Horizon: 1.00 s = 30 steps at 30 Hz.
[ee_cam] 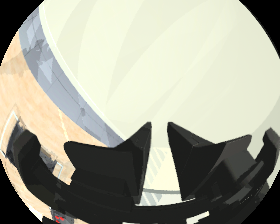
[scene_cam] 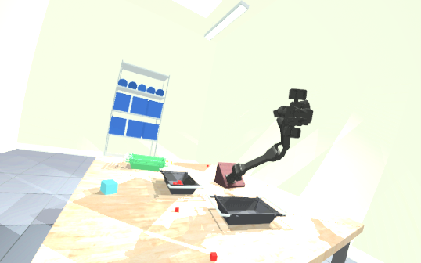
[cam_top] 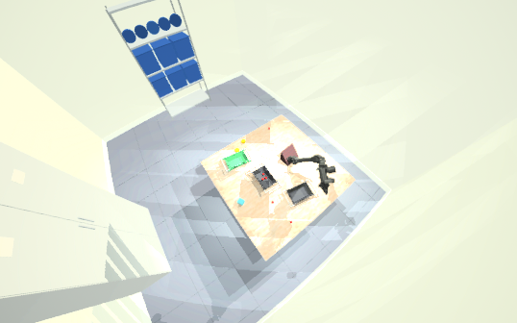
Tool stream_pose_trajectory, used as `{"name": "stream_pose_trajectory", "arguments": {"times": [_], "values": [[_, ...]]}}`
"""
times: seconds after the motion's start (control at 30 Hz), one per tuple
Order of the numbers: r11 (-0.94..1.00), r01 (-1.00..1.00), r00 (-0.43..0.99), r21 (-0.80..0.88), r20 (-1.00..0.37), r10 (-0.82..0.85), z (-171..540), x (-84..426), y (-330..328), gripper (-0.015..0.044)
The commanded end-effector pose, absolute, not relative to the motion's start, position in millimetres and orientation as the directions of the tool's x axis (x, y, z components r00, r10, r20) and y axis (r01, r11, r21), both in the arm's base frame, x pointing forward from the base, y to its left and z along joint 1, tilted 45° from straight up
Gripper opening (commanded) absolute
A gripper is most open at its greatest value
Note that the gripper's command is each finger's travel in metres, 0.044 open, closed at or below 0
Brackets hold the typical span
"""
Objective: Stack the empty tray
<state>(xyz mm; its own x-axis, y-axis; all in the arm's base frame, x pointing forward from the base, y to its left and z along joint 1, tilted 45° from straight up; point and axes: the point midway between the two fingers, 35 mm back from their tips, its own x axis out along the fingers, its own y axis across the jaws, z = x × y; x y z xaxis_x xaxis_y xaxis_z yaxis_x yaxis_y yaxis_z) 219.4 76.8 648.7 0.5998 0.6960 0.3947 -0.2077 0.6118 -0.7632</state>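
The loaded black tray [cam_top: 258, 180] [scene_cam: 182, 191] stands on the table with small red blocks [cam_top: 263, 177] [scene_cam: 178, 182] inside. Its pale wire bars look swung out at its ends; they are thin and hard to make out. The empty black tray [cam_top: 300, 193] [scene_cam: 253, 218] stands upright on the table beside it, its pale bars out at its ends. My gripper [ee_cam: 159, 125] [cam_top: 326, 191] is nearly closed, a narrow gap between its tips and nothing in it. It is high above the table, on the empty tray's side, touching neither tray.
A green tray [cam_top: 235, 161] [scene_cam: 147, 163] stands beyond the loaded one, with yellow pieces near it. A dark red wedge [cam_top: 289, 153] [scene_cam: 224, 174] is by the arm's base. A cyan cube [cam_top: 240, 202] [scene_cam: 109, 187] and loose red cubes [scene_cam: 177, 209] [scene_cam: 213, 256] lie on the table.
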Motion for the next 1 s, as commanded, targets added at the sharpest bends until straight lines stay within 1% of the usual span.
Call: {"name": "stream_pose_trajectory", "arguments": {"times": [0.0,0.1,0.27,0.4,0.5,0.6,0.73,0.87,0.97], "values": [[0.669,-0.35,0.684,-0.655,0.309,0.66,617,275,62,0.0081],[0.699,-0.444,0.729,-0.56,0.228,0.646,591,311,54,0.0081],[0.747,-0.58,0.78,-0.325,0.042,0.624,528,374,40,0.0081],[0.771,-0.627,0.779,-0.114,-0.118,0.616,472,412,31,0.0081],[0.781,-0.622,0.749,0.06,-0.248,0.615,423,435,26,0.0081],[0.783,-0.578,0.692,0.228,-0.372,0.619,374,450,23,0.0081],[0.775,-0.467,0.577,0.426,-0.517,0.632,309,459,21,0.0081],[0.755,-0.287,0.41,0.589,-0.637,0.653,244,455,21,0.0081],[0.735,-0.124,0.261,0.667,-0.693,0.672,200,445,23,0.0081]]}}
